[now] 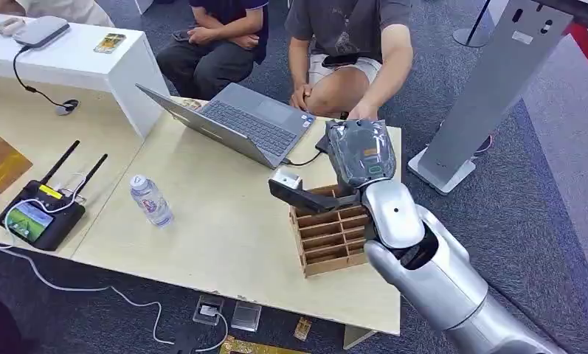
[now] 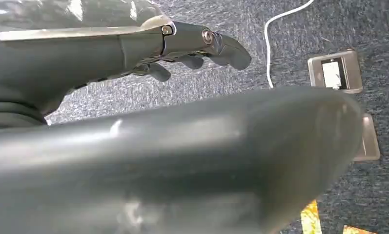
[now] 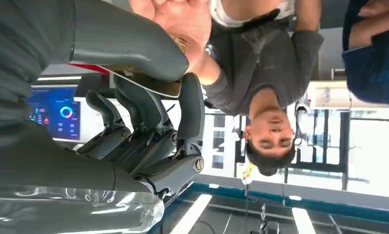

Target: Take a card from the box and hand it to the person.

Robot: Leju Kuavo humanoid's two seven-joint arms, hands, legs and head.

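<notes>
- Grey carpet [image 1: 541, 192] lies round a pale wooden table [image 1: 224, 228], with people seated on its far side.
- card [image 3: 148, 84]: in the right wrist view it is clamped between the thick thumb and the darker fingers [image 3: 190, 105] of the right hand [image 3: 148, 97]. A red strip shows along one edge.
- person's hand [image 3: 177, 19]: it sits right at the card's outer end, beside the robot's thumb; whether it has hold of the card I cannot tell.
- person [image 1: 350, 44]: in a grey shirt and light shorts, seated just beyond the table's far edge, one arm reaching down toward the raised right hand.
- right hand in the head view [image 1: 361, 151]: lifted above the table's far right part, under a clear cover, with the silver forearm coming in from the lower right.
- box [image 1: 327, 236]: a wooden rack with many slots, on the table beneath the right arm, near the front right corner.
- left hand [image 2: 192, 48]: hangs over the carpet, fingers slightly curled and apart, nothing in them.
- laptop [image 1: 239, 122]: open, on the far side of the table, left of the right hand, a cable running from its side.
- bottle [image 1: 150, 200]: upright, near the middle of the table, well apart from the box.
- router [image 1: 43, 210]: black, two aerials, at the table's left end.
- second person [image 1: 217, 37]: in dark clothes, seated to the left of the first.
</notes>
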